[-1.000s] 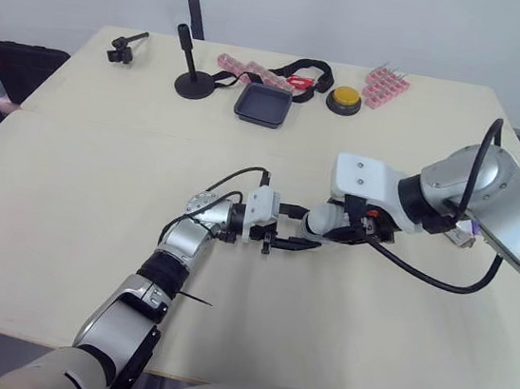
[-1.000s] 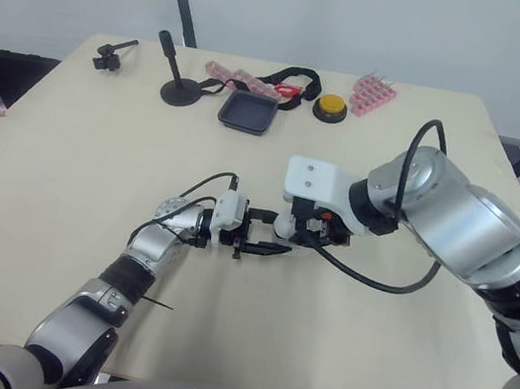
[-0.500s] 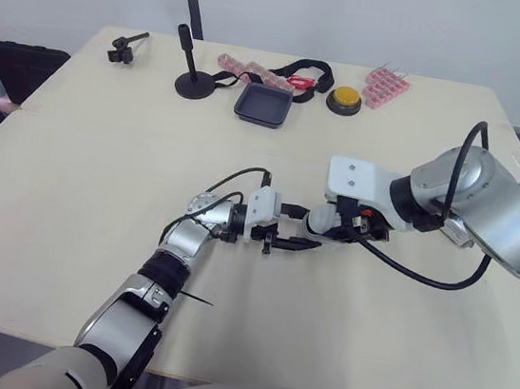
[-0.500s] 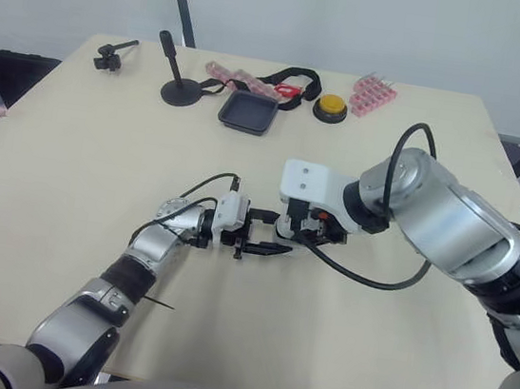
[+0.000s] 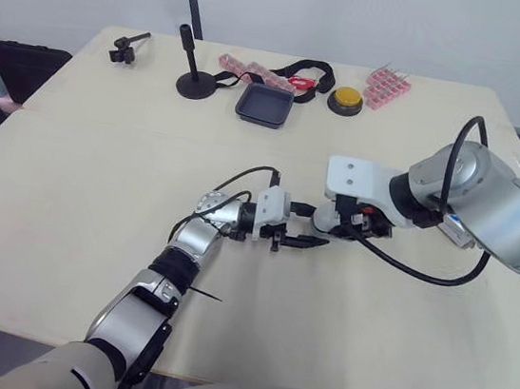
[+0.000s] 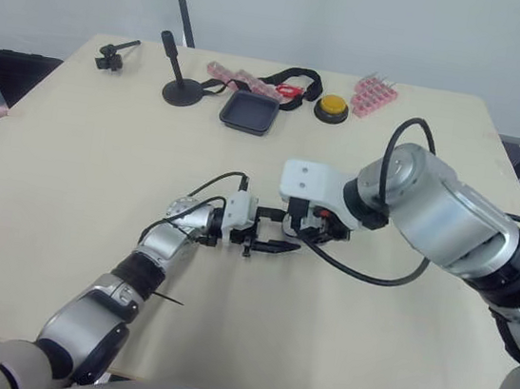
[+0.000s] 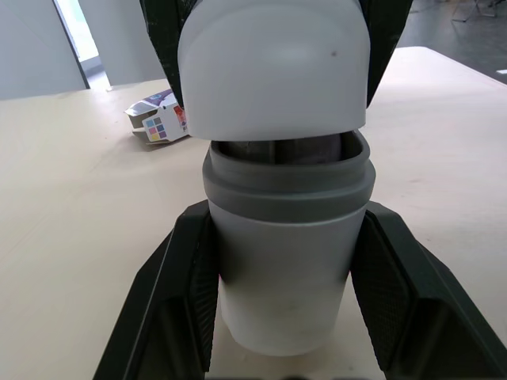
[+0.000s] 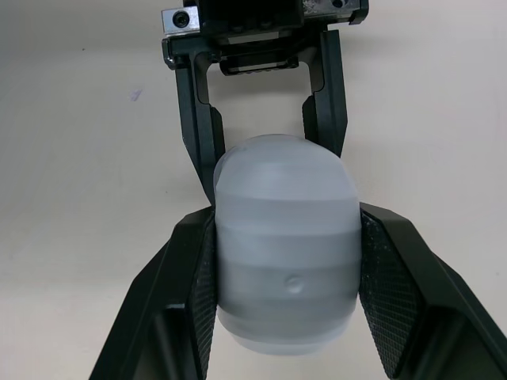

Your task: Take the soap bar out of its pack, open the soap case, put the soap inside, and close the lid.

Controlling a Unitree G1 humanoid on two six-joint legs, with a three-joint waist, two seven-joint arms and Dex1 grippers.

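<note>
The soap case is held between both grippers above the middle of the table (image 5: 80, 180). My left gripper (image 7: 285, 218) is shut on the case's white base (image 7: 285, 293), whose grey inner rim (image 7: 287, 178) shows. My right gripper (image 8: 287, 229) is shut on the white lid (image 8: 285, 261), which sits over that rim with a narrow gap. In the left eye view the two grippers meet, the left gripper (image 5: 297, 239) just left of the right gripper (image 5: 321, 229). The soap pack (image 7: 158, 119), a small printed box, lies on the table beyond them. The soap bar is hidden.
At the table's far side stand a black tray (image 5: 263, 105), a yellow button (image 5: 347, 98), two pink racks (image 5: 386, 86) (image 5: 243, 66), a black stand (image 5: 194, 80), a black strap (image 5: 305, 69) and a small clamp (image 5: 121, 47).
My left gripper has shifted slightly right with the case base, closing up against the right gripper. The right arm has drawn in a little toward the left.
</note>
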